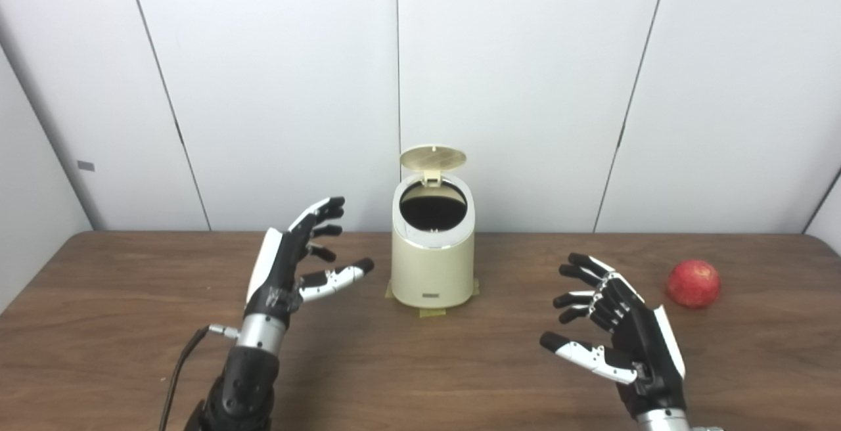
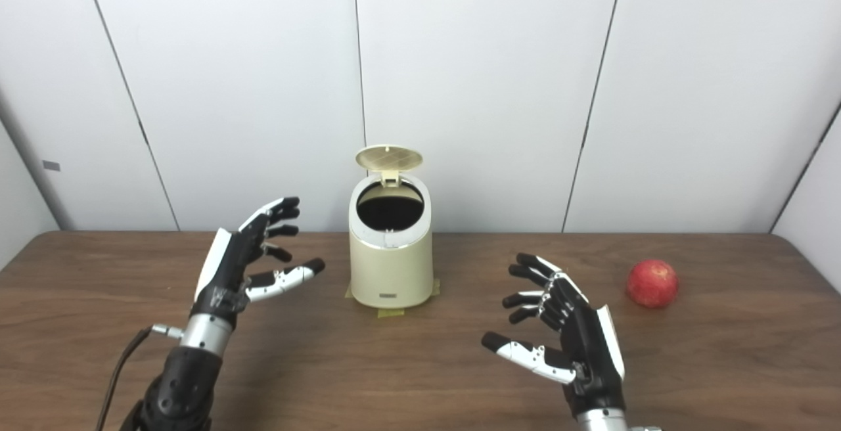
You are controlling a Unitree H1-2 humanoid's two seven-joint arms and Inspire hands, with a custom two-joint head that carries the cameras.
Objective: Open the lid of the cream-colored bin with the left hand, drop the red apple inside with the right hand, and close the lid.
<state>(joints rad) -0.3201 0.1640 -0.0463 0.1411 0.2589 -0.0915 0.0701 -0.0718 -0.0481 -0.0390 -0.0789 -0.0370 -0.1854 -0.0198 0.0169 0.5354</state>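
The cream-colored bin stands at the middle of the table near the wall, and its round lid is tipped up at the back, baring the dark opening. My left hand hovers open just left of the bin, apart from it. A red apple lies on the table at the right. Lower down, between bin and apple, my right hand is open and holds nothing, a short way left of the apple.
The brown wooden table runs wall to wall beneath white panels. Tape tabs hold the bin's base to the tabletop. A black cable trails from my left wrist.
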